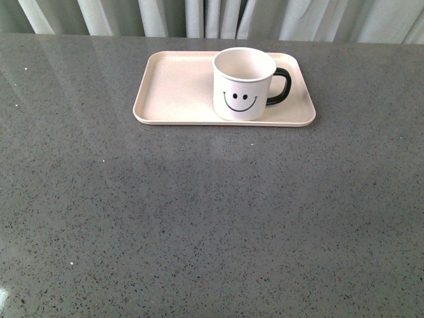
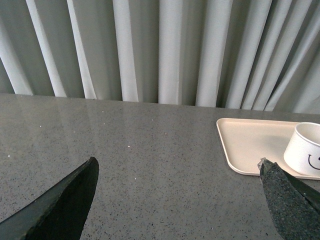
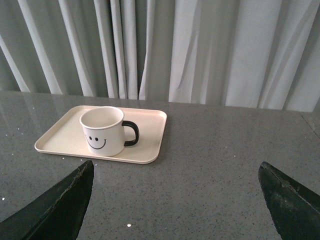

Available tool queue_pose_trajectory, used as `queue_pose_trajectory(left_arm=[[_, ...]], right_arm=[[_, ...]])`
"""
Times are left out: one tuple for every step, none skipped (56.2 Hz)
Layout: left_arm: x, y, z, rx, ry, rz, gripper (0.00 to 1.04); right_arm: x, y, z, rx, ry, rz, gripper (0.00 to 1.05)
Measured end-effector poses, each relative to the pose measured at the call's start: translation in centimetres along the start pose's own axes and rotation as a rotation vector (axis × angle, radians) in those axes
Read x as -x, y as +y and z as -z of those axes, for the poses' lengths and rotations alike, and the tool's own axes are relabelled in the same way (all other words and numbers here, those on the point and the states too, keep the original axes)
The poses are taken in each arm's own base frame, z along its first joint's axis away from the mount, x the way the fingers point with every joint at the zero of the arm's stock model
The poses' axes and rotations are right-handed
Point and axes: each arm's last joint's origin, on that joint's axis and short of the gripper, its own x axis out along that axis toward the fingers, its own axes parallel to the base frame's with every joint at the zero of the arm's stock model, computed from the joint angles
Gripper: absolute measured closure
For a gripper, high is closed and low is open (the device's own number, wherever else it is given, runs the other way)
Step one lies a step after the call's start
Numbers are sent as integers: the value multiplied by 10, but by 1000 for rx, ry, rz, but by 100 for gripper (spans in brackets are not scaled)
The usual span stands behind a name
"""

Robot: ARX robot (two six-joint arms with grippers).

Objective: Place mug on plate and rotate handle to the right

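The white mug (image 1: 242, 85) with a black smiley face stands upright on the right half of the pale pink plate (image 1: 175, 89). Its black handle (image 1: 280, 87) points right. The mug (image 3: 102, 131), its handle (image 3: 131, 133) and the plate (image 3: 60, 137) also show in the right wrist view. The left wrist view shows part of the mug (image 2: 305, 149) on the plate (image 2: 250, 145). My left gripper (image 2: 177, 172) is open and empty, left of the plate. My right gripper (image 3: 176, 172) is open and empty, to the right and in front of the plate. Neither arm shows in the front view.
A grey speckled tabletop (image 1: 199, 218) spreads around the plate. Pale curtains (image 1: 212, 16) hang behind the table's far edge.
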Motion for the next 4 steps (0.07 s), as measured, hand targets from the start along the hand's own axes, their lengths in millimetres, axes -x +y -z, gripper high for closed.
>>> queue_pose_trajectory(left_arm=[[0, 0, 0, 0, 0, 0, 9], [0, 0, 0, 0, 0, 0, 9], [0, 0, 0, 0, 0, 0, 9], [0, 0, 0, 0, 0, 0, 9]], right_arm=[[0, 0, 0, 0, 0, 0, 9], [0, 0, 0, 0, 0, 0, 9], [0, 0, 0, 0, 0, 0, 9], [0, 0, 0, 0, 0, 0, 9]])
